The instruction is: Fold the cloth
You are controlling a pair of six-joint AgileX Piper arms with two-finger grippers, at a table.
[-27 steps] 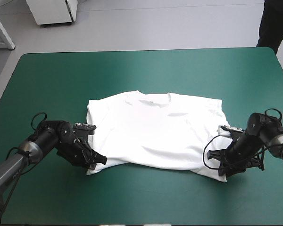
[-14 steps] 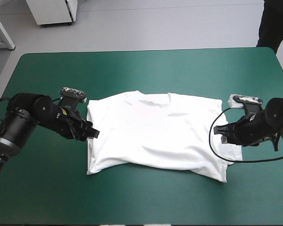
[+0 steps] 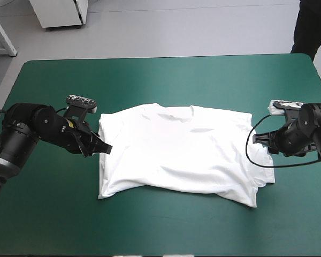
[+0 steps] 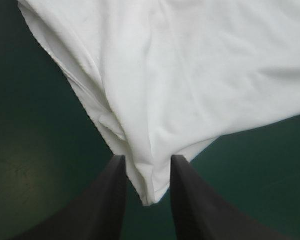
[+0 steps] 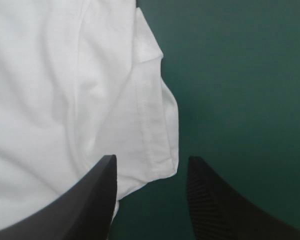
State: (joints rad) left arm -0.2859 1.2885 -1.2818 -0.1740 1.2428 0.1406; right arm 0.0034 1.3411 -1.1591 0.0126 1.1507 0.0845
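T-shirt (image 3: pixel 176 152) lies spread on the teal-green cover (image 3: pixel 166 80). Left gripper (image 4: pixel 148 159) is spread, a shirt corner below its fingers. Right gripper (image 5: pixel 151 159) is spread too, at the opposite edge.

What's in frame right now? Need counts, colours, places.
T-shirt: 1, white, spread out mid-table, neck toward the far edge.
Table cover: 1, teal-green, under the T-shirt.
Left gripper: 1, black fingers, open, at the T-shirt's left edge, a cloth corner below the fingers.
Right gripper: 1, black fingers, open, at the T-shirt's right edge, the cloth's edge lying below the fingers.
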